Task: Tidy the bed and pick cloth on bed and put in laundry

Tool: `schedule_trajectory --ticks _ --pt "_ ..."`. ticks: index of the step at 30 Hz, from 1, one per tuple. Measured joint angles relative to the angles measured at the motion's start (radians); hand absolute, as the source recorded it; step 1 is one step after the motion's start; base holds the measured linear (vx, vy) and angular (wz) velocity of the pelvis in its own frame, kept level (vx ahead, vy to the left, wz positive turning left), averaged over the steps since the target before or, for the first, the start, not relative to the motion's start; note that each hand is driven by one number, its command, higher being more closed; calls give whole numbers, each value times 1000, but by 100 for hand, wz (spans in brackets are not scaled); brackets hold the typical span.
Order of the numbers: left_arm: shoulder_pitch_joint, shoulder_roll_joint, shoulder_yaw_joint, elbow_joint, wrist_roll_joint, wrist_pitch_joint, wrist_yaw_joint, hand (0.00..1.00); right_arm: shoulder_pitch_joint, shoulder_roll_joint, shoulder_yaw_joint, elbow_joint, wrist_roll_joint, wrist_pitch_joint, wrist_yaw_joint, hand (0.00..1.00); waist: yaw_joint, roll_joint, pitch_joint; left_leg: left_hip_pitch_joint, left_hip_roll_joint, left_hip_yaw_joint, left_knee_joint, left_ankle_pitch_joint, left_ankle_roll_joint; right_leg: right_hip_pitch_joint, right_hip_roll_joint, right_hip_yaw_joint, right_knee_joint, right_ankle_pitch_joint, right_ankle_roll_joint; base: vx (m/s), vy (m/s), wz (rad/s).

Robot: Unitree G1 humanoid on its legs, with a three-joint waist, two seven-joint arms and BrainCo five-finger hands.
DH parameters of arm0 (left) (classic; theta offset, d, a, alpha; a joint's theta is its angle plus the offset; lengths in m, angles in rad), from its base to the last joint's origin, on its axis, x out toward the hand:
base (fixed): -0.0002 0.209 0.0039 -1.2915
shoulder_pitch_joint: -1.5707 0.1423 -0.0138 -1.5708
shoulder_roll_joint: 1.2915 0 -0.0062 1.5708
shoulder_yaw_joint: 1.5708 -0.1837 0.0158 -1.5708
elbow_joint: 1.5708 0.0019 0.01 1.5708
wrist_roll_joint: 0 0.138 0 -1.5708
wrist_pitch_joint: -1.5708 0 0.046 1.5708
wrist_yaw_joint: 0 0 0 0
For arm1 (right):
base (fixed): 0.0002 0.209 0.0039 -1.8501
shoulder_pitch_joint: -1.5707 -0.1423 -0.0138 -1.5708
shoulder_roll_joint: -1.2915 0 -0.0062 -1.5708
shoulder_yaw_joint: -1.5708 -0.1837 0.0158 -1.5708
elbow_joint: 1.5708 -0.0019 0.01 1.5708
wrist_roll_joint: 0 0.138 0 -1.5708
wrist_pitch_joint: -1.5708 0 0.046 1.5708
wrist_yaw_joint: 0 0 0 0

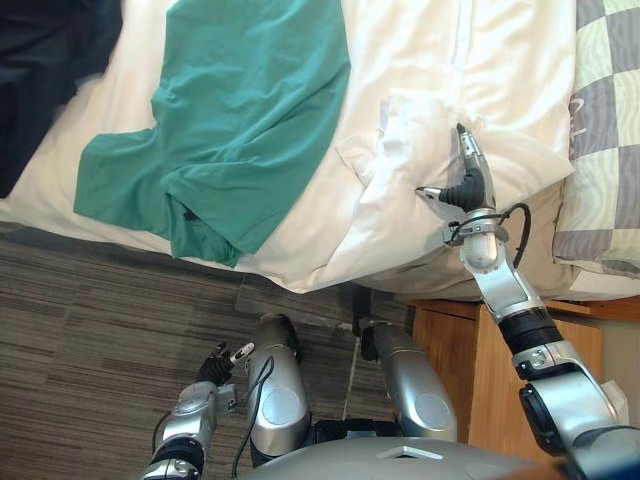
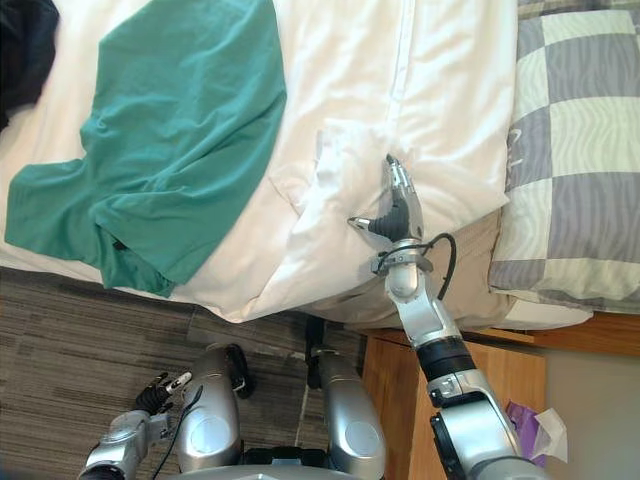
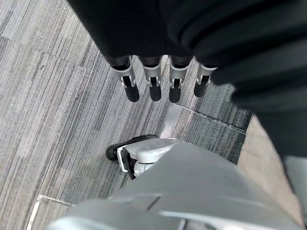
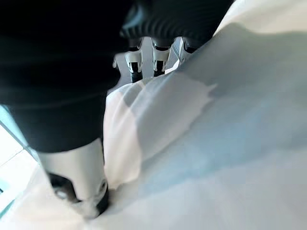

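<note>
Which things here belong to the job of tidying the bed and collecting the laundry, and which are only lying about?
Job: green garment; white sheet under the open right hand; perhaps the dark cloth at the bed's corner.

Lying about: checkered pillow; wooden bedside unit; carpet, where the left hand hangs open.
</note>
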Motion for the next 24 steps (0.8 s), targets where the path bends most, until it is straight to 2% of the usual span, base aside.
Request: schedule_trajectory --ticks 4,8,10,13,15,17,19,21,22,23,24 --pt "-1 0 21 0 8 -2 0 0 -33 1 28 50 -1 54 45 100 7 -5 3 -10 13 0 5 0 0 6 9 2 -34 19 1 -7 7 -7" --pt "0 7 47 0 49 -23 0 0 -59 2 37 106 28 88 40 100 22 -22 6 2 35 -2 6 -2 -3 45 30 1 -90 43 -5 46 0 -3" --pt "4 12 70 -4 79 -30 1 0 -44 16 36 117 99 88 34 100 24 -53 7 22 40 0 -7 0 -7 83 37 1 -140 66 -4 79 4 0" --pt "20 15 77 -34 85 -25 10 0 0 39 16 110 152 87 23 100 26 -72 9 57 45 6 -16 -2 -12 127 43 3 -172 73 -4 79 14 -1" --pt "62 13 86 -84 93 -22 26 0 96 46 1 60 211 87 16 100 39 -101 6 114 43 34 -43 -3 -13 172 47 34 -199 79 3 133 32 -12" --pt "78 11 94 -89 104 -22 32 0 186 63 -40 21 251 84 1 100 43 -113 -1 153 40 53 -63 -5 -18 202 45 50 -216 82 7 124 49 -17" --pt "110 10 97 -102 103 -16 42 0 271 95 -78 11 287 66 -11 100 31 -132 -16 197 32 72 -89 -7 -23 228 42 74 -225 82 7 122 63 -18" --pt "149 11 97 -120 102 -12 57 0 366 123 -109 4 304 42 -21 100 6 -155 -46 221 26 90 -108 -10 -29 240 36 93 -236 83 8 107 83 -17" --pt "153 11 97 -120 101 -6 59 0 391 123 -109 4 314 38 -22 100 0 -159 -53 226 26 94 -110 -11 -31 242 36 97 -237 83 8 116 100 -19" --pt "160 11 96 -119 102 8 66 0 432 133 -116 4 327 31 -24 0 -10 -160 -70 235 26 102 -115 -13 -34 244 37 101 -238 83 8 120 91 -20" --pt "165 6 95 -118 102 22 66 0 465 156 -139 4 333 16 -25 0 -13 -157 -83 253 24 113 -121 -12 -35 254 36 109 -239 82 8 119 89 -18"
